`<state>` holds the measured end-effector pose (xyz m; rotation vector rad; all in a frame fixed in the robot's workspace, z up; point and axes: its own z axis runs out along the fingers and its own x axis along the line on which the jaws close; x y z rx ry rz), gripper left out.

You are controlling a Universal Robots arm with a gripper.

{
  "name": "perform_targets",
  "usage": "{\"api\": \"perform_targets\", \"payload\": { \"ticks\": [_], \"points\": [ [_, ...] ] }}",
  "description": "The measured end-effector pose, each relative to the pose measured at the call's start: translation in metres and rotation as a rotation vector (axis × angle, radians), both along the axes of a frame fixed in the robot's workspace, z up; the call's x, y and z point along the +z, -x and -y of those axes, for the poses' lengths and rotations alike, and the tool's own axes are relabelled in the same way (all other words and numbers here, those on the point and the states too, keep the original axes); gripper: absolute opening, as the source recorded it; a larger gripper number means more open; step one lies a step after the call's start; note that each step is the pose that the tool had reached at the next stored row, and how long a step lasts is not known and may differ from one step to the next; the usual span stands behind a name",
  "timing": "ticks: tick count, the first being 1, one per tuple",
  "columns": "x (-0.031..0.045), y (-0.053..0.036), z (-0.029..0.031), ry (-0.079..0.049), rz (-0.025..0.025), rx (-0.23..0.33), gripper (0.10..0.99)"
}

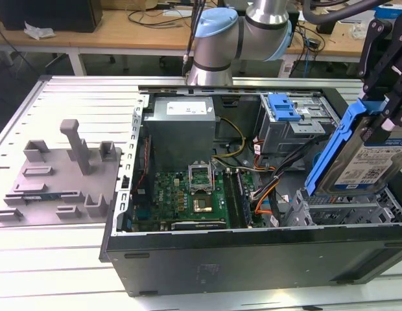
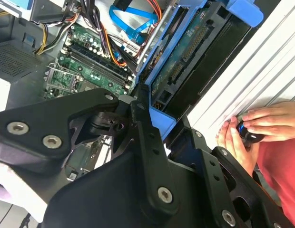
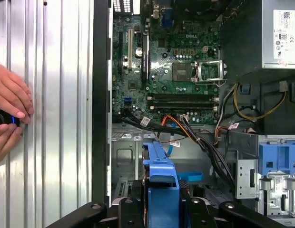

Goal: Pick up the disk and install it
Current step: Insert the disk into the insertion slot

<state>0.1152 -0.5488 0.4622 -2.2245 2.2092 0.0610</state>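
While I hang over the white slatted table (image 1: 58,272), the biggest thing on it is the open black computer case (image 1: 253,253), lying on its side. On the table off the case's side, toward the exterior view's left, sits a grey plastic block (image 1: 58,175) with posts and slots.

Inside the case, the grey power supply (image 1: 181,129) lies against the far wall, and the green circuit board (image 1: 188,197) lies just in front of it. At the near corner, on the exterior view's right, is a bare metal drive cage (image 1: 343,210).

My gripper (image 1: 381,126) is closed tight on the disk (image 1: 366,162), with my fingers (image 2: 145,137) clamped on its blue bracket. I hold the disk tilted, label outward, directly above that cage. Its lower end is near the cage's top, but I cannot tell whether they touch.

In the first wrist view a person's hands (image 3: 9,102) rest on the table beside the case, cupped around a small dark object (image 3: 2,117).
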Motion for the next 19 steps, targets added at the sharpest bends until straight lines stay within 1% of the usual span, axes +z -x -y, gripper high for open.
{"api": "perform_targets", "payload": {
  "ticks": [19],
  "points": [
    [-0.009, 0.0003, 0.0001, 0.0, 0.0001, 0.0, 0.369]
  ]
}}
